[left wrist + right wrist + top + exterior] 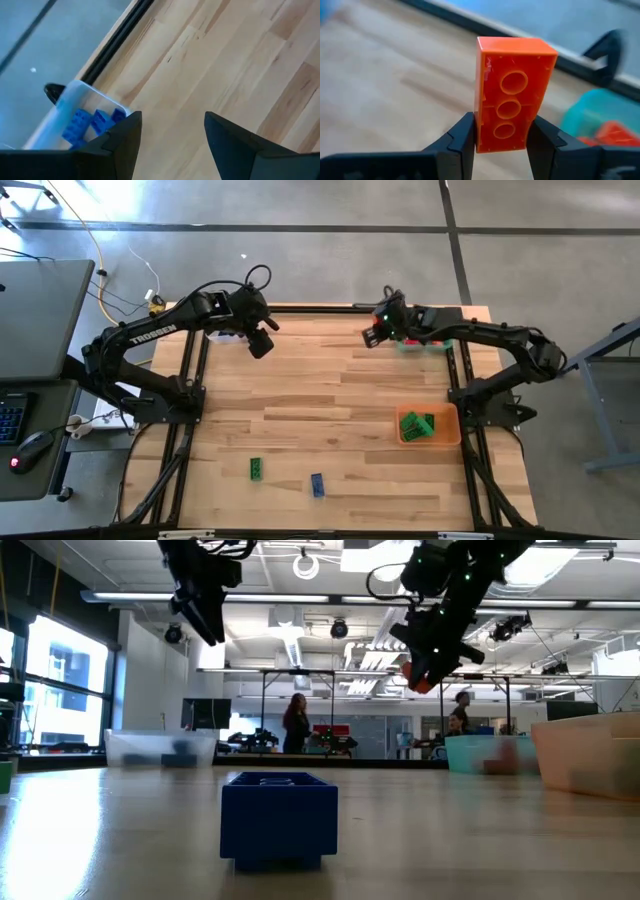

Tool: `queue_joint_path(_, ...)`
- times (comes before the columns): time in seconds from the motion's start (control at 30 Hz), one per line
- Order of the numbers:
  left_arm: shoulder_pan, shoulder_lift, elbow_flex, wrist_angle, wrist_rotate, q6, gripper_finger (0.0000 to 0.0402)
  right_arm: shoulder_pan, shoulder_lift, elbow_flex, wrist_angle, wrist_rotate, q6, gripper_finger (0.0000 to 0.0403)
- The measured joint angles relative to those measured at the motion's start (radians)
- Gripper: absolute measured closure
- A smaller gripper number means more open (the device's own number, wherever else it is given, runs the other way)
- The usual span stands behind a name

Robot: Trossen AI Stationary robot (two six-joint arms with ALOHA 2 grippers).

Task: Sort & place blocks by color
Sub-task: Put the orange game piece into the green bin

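Note:
My right gripper (372,337) hangs above the table's far right part, shut on a red block (512,95), beside the teal bin (420,343). That bin holds red blocks (615,135). Above the far left, my left gripper (262,345) is open and holds nothing, next to the clear bin (75,107) with blue blocks (90,122) inside. A green block (256,469) and a blue block (317,485) lie flat on the table near its front edge. The orange bin (455,425) holds green blocks (416,425). My right gripper pinches the red block between its two fingers by the two long sides (482,135), at the end nearer the wrist. The block sticks out beyond the fingertips (465,132), its hollow underside toward the wrist camera. It is lifted well clear of the table (420,675).
The three bins stand along the table's far left, far right and right edge. Bare wood lies across the middle (320,390). In the low view the blue block (278,820) fills the foreground. People stand in the room beyond the table (297,720).

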State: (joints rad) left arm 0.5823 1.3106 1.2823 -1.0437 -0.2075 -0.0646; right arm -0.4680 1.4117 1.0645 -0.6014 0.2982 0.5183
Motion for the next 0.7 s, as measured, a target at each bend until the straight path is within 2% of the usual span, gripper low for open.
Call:
queue_joint_path(0.2, -0.001, 0.0, 0.0, -0.003, 0.106, -0.136, 0.02, -0.108, 0.0, 0.0, -0.028, 0.038, -0.126, 0.0291)
queue_joint_path(0.37, -0.003, 0.0, 0.0, -0.004, 0.188, -0.239, 0.02, -0.198, 0.0, 0.0, -0.136, 0.037, -0.204, 0.0291)
queue_joint_path(0.7, -0.079, 0.0, 0.0, -0.011, 0.28, -0.475, 0.02, -0.347, 0.046, 0.0, -0.292, -0.033, -0.293, 0.0291)
